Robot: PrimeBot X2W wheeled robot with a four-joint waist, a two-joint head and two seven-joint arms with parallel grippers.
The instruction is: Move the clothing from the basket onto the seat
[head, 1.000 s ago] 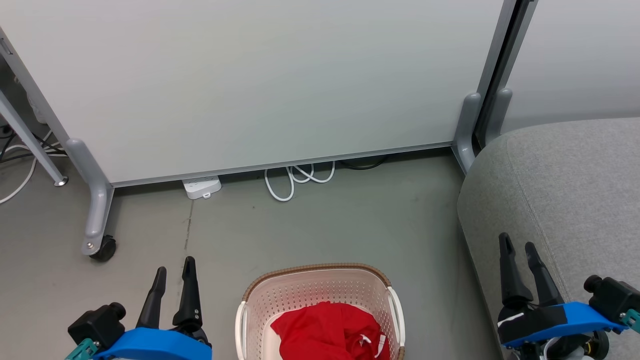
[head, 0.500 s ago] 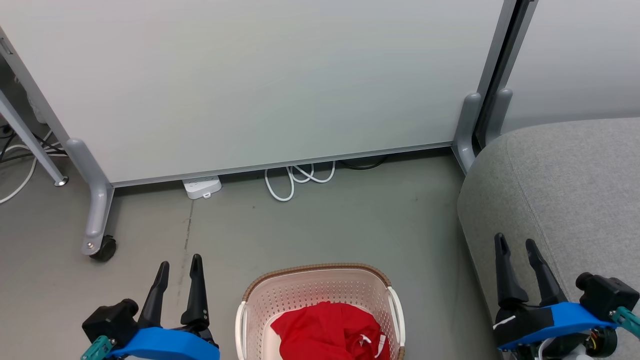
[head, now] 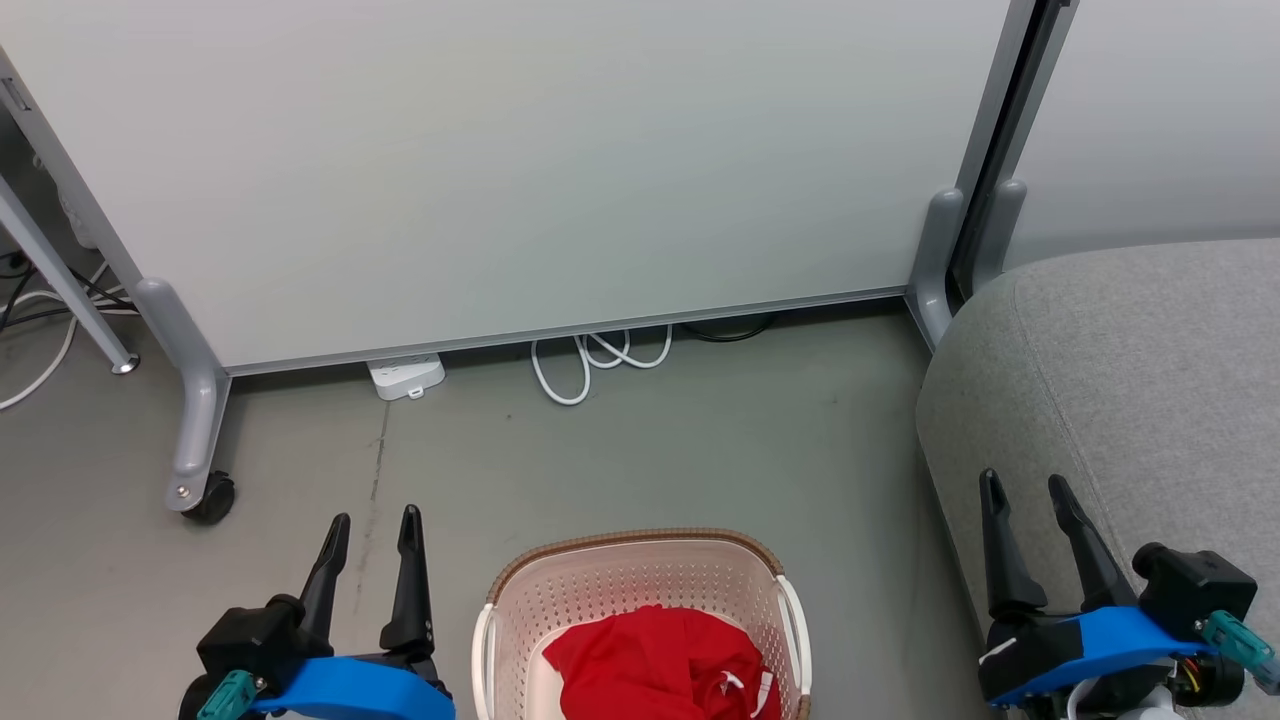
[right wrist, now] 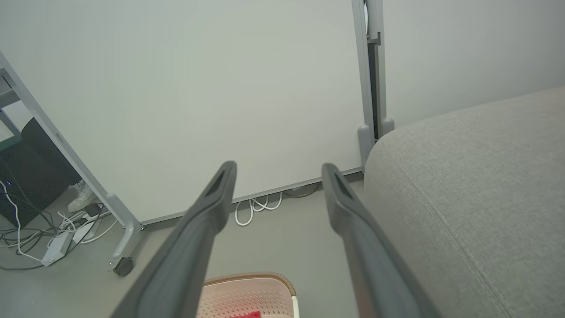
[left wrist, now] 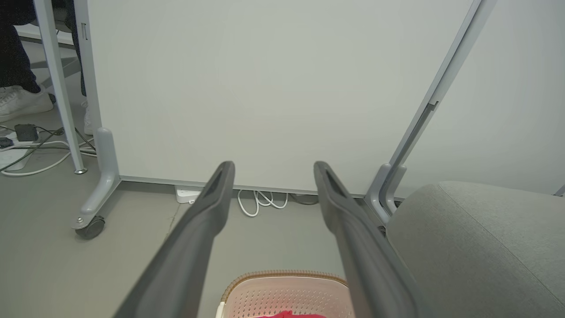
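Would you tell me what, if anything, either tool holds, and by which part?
Nothing: left tool and right tool stand open, empty; clothing lies in the basket.

Two long, tapering dark jaws with slotted inner faces end each arm, set in black blocks. A bright blue shell sits at seven o'clock and its twin at four o'clock, each with a teal connector beside it. A white streak marks the right block.
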